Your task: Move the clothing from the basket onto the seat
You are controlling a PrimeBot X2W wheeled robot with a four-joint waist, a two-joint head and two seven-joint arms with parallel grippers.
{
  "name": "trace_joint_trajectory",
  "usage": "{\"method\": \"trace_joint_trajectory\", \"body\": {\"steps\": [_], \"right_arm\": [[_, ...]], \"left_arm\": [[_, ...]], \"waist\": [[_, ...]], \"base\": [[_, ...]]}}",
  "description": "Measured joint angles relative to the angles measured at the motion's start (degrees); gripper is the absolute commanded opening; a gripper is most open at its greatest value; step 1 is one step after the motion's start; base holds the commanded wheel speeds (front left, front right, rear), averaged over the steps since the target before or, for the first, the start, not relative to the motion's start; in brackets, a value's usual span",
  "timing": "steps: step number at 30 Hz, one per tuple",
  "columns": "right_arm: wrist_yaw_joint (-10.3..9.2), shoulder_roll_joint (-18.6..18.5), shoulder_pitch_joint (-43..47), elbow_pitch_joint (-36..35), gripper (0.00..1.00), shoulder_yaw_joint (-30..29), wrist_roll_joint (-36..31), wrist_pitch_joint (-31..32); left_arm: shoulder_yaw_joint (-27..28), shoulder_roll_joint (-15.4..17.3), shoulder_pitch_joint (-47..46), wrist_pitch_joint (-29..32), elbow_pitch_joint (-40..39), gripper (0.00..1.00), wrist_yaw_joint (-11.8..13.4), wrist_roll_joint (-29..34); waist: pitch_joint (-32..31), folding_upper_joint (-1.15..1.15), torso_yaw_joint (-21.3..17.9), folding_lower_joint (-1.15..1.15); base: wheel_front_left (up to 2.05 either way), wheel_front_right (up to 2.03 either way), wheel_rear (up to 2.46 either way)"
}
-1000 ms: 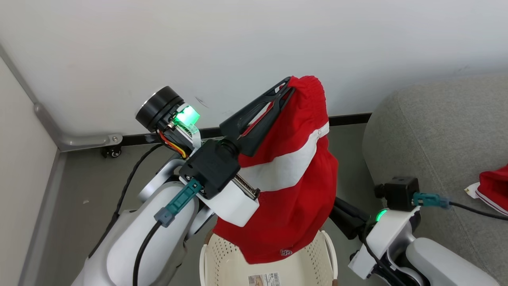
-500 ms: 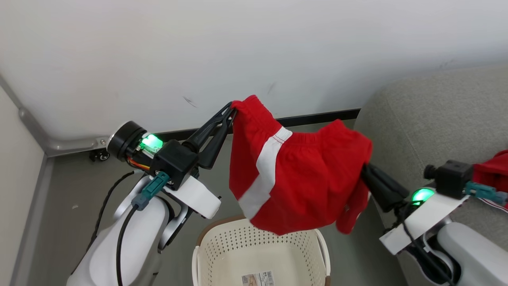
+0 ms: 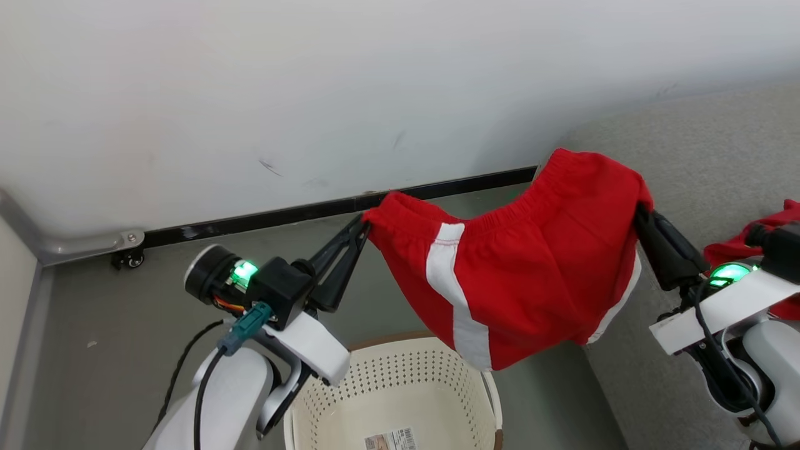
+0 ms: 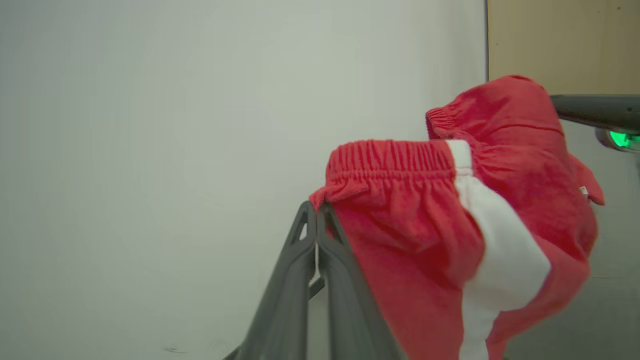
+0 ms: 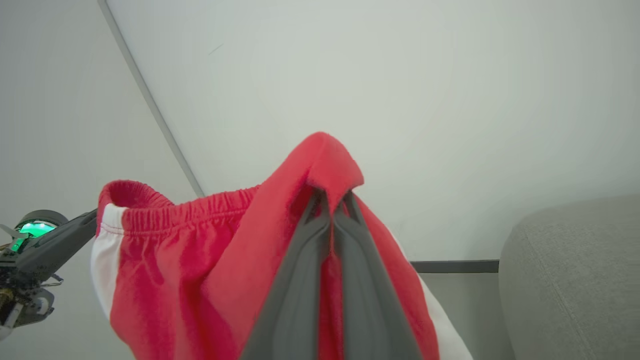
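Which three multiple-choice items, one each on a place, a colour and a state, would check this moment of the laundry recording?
1. Where are the red shorts?
A. Flat on the floor.
B. Stretched in the air between the left jaws and the right jaws, over the basket.
C. Folded inside the basket.

2. What colour is the side stripe on the red shorts?
A. White.
B. Blue.
C. Yellow.

3. How do the left jaws stand?
A. Wide open and empty.
B. Shut on the basket's rim.
C. Shut on the waistband of the red shorts.

Answers:
1 B: the head view shows them hanging between the two sets of jaws, above the basket.
2 A: the stripe is white against the red in the head and left wrist views.
3 C: the left wrist view shows the jaws pressed together on the elastic edge.
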Motion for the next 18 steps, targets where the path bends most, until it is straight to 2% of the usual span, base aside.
{"method": "trace_joint_trajectory", "body": {"steps": [3, 4, 5, 8, 9, 10, 18], "right_arm": [[0.00, 0.1, 0.0, 0.8, 0.00, -1.3, -0.3, 0.0], [0.00, 0.2, -0.1, 1.0, 0.00, -1.8, -0.3, 0.0], [0.00, 0.3, -0.1, 1.2, 0.00, -2.3, -0.6, -0.1], [0.00, 1.0, -0.2, 2.2, 0.00, -3.9, -1.4, -0.2], [0.00, 1.3, -0.3, 2.7, 0.00, -4.6, -1.5, -0.2], [0.00, 1.5, -0.4, 3.0, 0.00, -5.4, -1.5, -0.2], [0.00, 2.1, -1.5, 3.8, 0.00, -8.4, -3.5, -0.2]], "left_arm": [[-0.7, -0.1, 0.9, 0.0, 0.5, 0.02, -0.5, -0.4], [-0.9, -0.2, 1.3, 0.0, 0.6, 0.04, -0.5, -0.6], [-1.0, -0.3, 1.6, 0.0, 0.7, 0.11, -0.5, -0.9], [-1.5, -0.5, 1.8, 0.0, 0.8, 0.47, -1.0, -1.3], [-1.6, -0.7, 1.9, 0.0, 0.8, 0.84, -1.1, -1.3], [-1.8, -0.9, 2.1, 0.0, 0.8, 1.00, -1.4, -1.4], [-4.2, -1.8, 2.7, 0.0, -0.9, 1.00, -2.4, -2.4]], "waist": [[0.0, 0.00, -0.6, 0.00], [-0.1, 0.00, -0.8, 0.00], [-0.1, 0.00, -0.9, 0.00], [-0.1, 0.00, -1.4, 0.00], [-0.2, 0.00, -1.5, 0.00], [-0.2, 0.00, -1.6, 0.00], [-0.6, 0.00, -2.0, 0.00]], "base": [[0.00, 0.00, 0.00], [0.00, 0.00, 0.00], [0.00, 0.00, 0.00], [0.00, 0.00, 0.00], [0.00, 0.00, 0.00], [0.00, 0.00, 0.00], [0.00, 0.00, 0.00]]}}
